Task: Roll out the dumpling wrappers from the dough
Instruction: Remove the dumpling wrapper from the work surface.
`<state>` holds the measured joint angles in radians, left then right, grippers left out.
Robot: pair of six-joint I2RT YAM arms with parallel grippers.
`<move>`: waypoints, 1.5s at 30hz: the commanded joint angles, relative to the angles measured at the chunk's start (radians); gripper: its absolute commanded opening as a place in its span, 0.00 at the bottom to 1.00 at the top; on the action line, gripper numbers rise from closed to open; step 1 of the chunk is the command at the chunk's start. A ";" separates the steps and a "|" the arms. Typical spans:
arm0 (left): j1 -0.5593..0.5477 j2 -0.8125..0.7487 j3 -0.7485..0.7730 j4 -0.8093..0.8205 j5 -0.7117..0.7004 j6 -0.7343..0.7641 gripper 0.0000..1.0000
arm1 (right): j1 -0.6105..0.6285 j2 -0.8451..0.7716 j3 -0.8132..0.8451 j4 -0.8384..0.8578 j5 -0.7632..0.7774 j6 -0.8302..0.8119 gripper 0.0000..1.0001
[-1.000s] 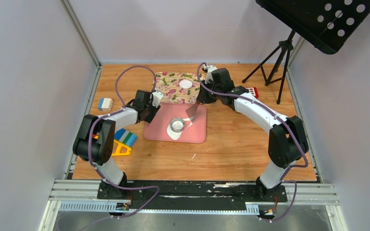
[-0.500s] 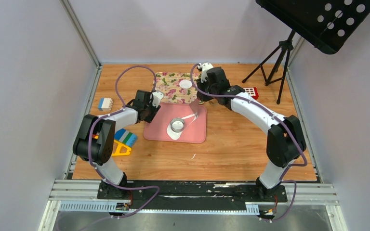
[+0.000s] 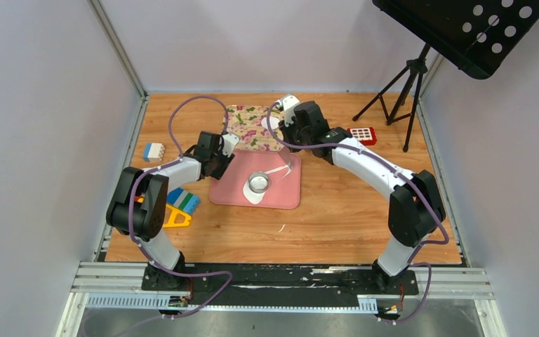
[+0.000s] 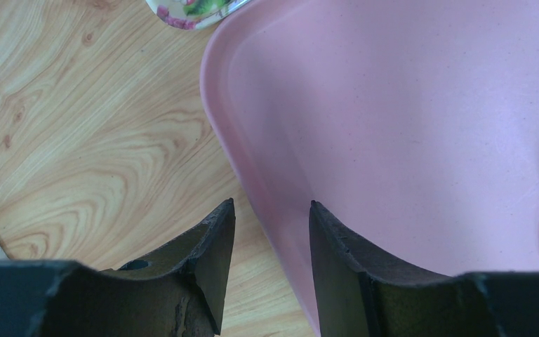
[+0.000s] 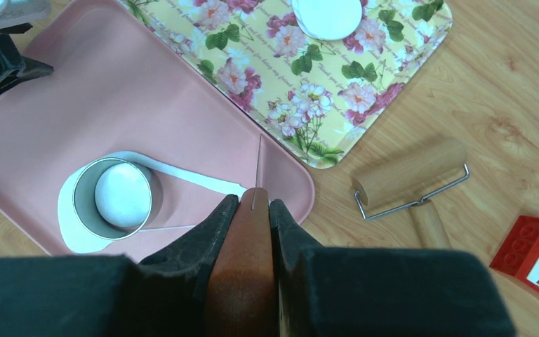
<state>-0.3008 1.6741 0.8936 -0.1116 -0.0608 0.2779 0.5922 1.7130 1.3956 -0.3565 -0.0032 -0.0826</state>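
dough (image 5: 77, 242) lying flat on a pink tray (image 5: 112, 91)
the left claw (image 4: 271, 207) is hanging released, its jaws straddling the tray's left edge; a metal ring (image 5: 83, 203) is sitting on the dough sheet; the right claw (image 5: 253, 202) is clenching a brown-handled scraper (image 5: 242, 267) over the tray's corner; a round wrapper (image 5: 326, 15) is resting on the flowered tray (image 5: 309, 91).

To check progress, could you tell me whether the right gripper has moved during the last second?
Yes: the right gripper shifted left, toward the yellow floral tray.
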 commanded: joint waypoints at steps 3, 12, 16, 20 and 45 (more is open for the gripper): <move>-0.006 -0.009 0.022 -0.017 0.012 0.001 0.52 | 0.042 0.008 -0.011 0.127 0.072 -0.076 0.00; -0.007 -0.015 0.023 -0.015 0.021 -0.005 0.55 | 0.061 -0.164 0.046 0.085 0.021 -0.039 0.00; -0.008 -0.013 0.028 -0.020 0.021 -0.006 0.55 | 0.063 -0.244 0.011 0.017 -0.044 -0.023 0.00; -0.008 -0.016 0.030 -0.021 0.020 -0.005 0.55 | 0.064 -0.271 -0.044 -0.058 -0.087 -0.025 0.00; -0.008 -0.033 0.029 -0.018 0.007 0.011 0.55 | 0.161 -0.010 0.139 -0.334 -0.027 -0.098 0.00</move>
<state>-0.3027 1.6730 0.8997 -0.1238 -0.0612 0.2794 0.7460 1.6836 1.4673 -0.6533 -0.0692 -0.1497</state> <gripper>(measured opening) 0.552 0.183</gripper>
